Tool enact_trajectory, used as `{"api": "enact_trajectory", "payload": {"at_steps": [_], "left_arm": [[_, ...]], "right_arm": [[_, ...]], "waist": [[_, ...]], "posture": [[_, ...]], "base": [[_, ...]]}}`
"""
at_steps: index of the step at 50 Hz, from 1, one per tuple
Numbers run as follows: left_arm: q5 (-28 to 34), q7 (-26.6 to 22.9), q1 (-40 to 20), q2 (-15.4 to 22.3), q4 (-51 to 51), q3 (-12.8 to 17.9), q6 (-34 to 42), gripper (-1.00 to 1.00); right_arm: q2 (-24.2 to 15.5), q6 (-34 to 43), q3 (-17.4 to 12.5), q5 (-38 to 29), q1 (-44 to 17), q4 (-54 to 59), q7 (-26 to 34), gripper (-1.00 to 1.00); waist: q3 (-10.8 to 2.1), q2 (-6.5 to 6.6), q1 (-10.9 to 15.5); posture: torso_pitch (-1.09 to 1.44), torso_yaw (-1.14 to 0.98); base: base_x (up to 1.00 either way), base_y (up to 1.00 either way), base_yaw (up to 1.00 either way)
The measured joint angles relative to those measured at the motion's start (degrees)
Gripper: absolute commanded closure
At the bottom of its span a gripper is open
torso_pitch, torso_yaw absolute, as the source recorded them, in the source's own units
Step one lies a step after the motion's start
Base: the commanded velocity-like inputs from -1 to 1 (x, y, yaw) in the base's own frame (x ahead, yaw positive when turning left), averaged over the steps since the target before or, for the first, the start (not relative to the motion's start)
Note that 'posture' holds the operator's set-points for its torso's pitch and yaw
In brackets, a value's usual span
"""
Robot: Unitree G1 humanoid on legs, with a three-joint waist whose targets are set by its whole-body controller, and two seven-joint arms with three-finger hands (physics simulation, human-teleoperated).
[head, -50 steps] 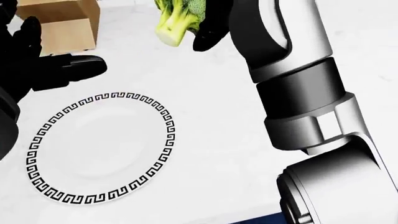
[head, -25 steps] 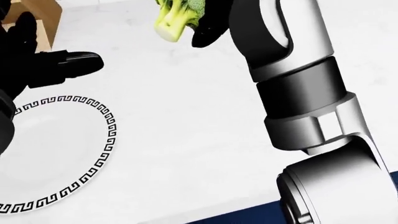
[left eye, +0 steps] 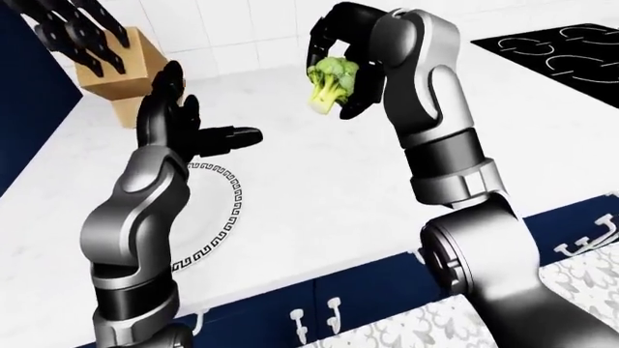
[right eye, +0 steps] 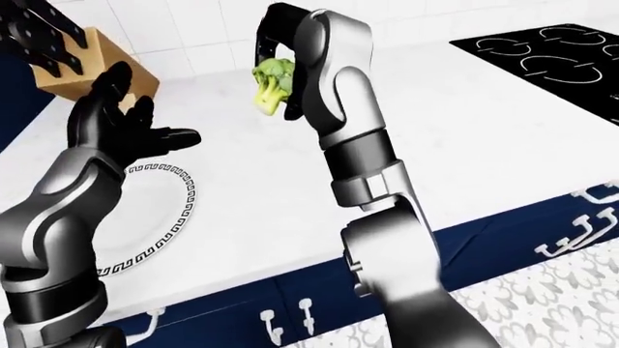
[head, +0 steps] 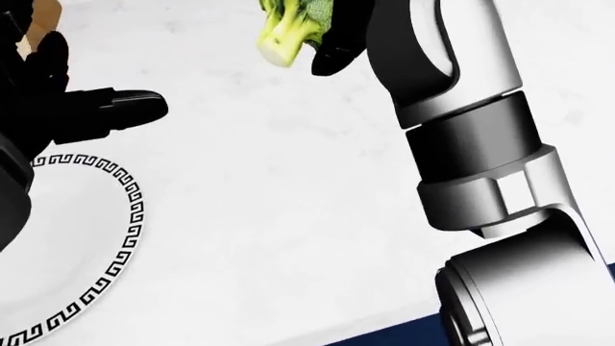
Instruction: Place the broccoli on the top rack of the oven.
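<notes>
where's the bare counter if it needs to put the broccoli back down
Widest bare counter lies between the plate and the stove. The left end is crowded: knife block, plate, open left hand.

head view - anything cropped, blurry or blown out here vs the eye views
Head view: sharp, but the broccoli is cut by the top edge, the left hand reads as flat black, and the white counter is almost featureless. Left-eye view: whole broccoli visible in the right hand, soft highlights on the arms. Right-eye view: stove cropped at right.
</notes>
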Motion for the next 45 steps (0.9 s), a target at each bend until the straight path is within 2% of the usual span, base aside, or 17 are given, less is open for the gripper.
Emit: {"api": "enact_trajectory", "payload": {"at_steps": [5, 8, 9, 10, 13, 15, 17, 19, 21, 28, 31, 33, 34, 36, 38, 41, 45], "left_arm": [[-0.2, -0.3, 0.0, 0.0, -0.2, -0.3, 0.4, -1.00], [0.3, 0.0, 0.3, 0.4, -0.3, 0.8, 0.0, -1.00], [0.5, 0.2, 0.2, 0.5, -0.1, 1.0, -0.1, -1.00], [0.6, 0.3, 0.1, 0.5, 0.0, 1.1, -0.1, -1.00], [0.7, 0.2, -0.2, 0.4, -0.5, 0.8, -0.5, -1.00], [0.6, 0.1, -0.6, 0.4, -0.7, 0.4, -0.7, -1.00], [0.4, -0.2, -0.1, -0.5, -0.6, -0.5, -0.8, -1.00], [-0.1, -0.6, 0.3, -0.6, 0.4, -1.3, -0.2, -1.00], [-0.1, -0.7, 0.2, -0.5, 0.7, -1.0, 0.3, -1.00], [0.4, -0.1, -0.3, -0.2, -0.9, -0.1, -0.3, -1.00], [0.3, -0.2, -0.3, -0.3, -0.6, -0.3, -0.4, -1.00], [0.3, -0.3, -0.4, -0.1, -0.4, -0.1, -0.3, -1.00], [0.3, -0.3, 0.0, 0.1, -0.3, 0.2, -0.4, -1.00], [0.5, 0.0, 0.7, 0.1, 0.1, 0.8, -0.1, -1.00], [0.7, 0.2, 0.4, 0.2, 0.1, 0.9, 0.1, -1.00], [0.6, 0.2, 0.1, 0.3, -0.4, 0.8, -0.1, -1.00], [0.4, 0.1, 0.1, 0.3, -0.5, 0.8, 0.1, -1.00]], "right_arm": [[-0.2, 0.3, -0.4, -0.4, 0.0, 0.1, -0.2, 1.00], [0.6, -0.5, 0.3, 0.0, -0.5, -0.1, -0.9, 1.00], [0.8, -0.8, 0.6, 0.2, -0.4, 0.0, -0.9, 1.00], [0.9, -0.9, 0.7, 0.4, -0.2, 0.1, -0.9, 1.00], [0.6, -0.7, 0.4, 0.4, 0.1, -0.1, -0.7, 1.00], [0.2, -0.5, 0.1, 0.2, -0.1, -0.3, -0.7, 1.00], [-0.4, -0.4, -0.4, -0.1, 0.4, -0.4, -1.0, 1.00], [-0.6, 0.0, -0.7, -0.4, 0.6, 0.5, -1.0, 1.00], [-0.4, 0.2, -0.5, -0.4, 0.4, 0.5, -0.9, 1.00], [-0.3, -0.3, -0.3, -0.1, 0.8, -0.1, -0.9, 1.00], [-0.4, -0.3, -0.4, -0.2, 0.7, 0.1, -0.9, 1.00], [-0.2, -0.3, -0.3, -0.2, 0.3, -0.2, -1.1, 1.00], [0.3, -0.4, -0.1, -0.3, 0.7, -0.8, -1.2, 1.00], [0.9, -0.7, 0.7, 0.1, 1.2, -0.5, -0.9, 1.00], [0.8, -0.8, 0.8, 0.3, 1.0, -0.1, -0.6, 1.00], [0.6, -0.8, 0.5, 0.1, 0.7, -0.4, -0.7, 1.00], [0.6, -0.8, 0.4, -0.1, 0.3, -0.7, -0.8, 1.00]], "waist": [[-1.27, -0.31, 1.2], [-1.55, 1.52, 1.9], [-1.81, 1.88, 2.0], [-2.00, 1.70, 1.9], [-1.44, -0.90, 1.4], [-1.40, -3.62, 0.8], [-0.91, -3.55, -0.4], [-1.28, -4.04, -0.1], [-1.40, -3.37, 0.4], [-0.53, 1.31, 1.2], [-0.29, 3.71, 1.2], [-0.94, 5.99, 1.8], [-0.77, 5.40, 2.3], [-1.73, 4.60, 2.7], [-2.23, 3.22, 2.8], [-1.63, 1.15, 2.7], [-0.35, -0.75, 2.2]], "posture": [[0.00, 0.00], [0.00, 0.00], [0.00, 0.00], [0.00, 0.00], [0.00, 0.00], [0.00, 0.00], [0.00, 0.00], [0.00, 0.00], [0.00, 0.00], [0.00, 0.00], [0.00, 0.00], [0.00, 0.00], [0.00, 0.00], [0.00, 0.00], [0.00, 0.00], [0.00, 0.00], [0.00, 0.00]], "base": [[-0.14, 0.00, 0.80], [-0.28, 0.00, 1.00], [-0.28, 0.00, 1.00], [-0.29, 0.00, 1.00], [-0.30, 0.00, 1.00], [-0.30, 0.00, 1.00], [-0.30, 0.00, 1.00], [-0.30, 0.00, 1.00], [-0.31, 0.00, 1.00], [-0.30, 0.00, 1.00], [-0.30, 0.00, 1.00], [-0.30, 0.00, 1.00], [-0.30, 0.00, 1.00], [-0.30, 0.00, 1.00], [-0.30, 0.00, 1.00], [-0.31, 0.00, 1.00], [-0.30, 0.00, 1.00]]}}
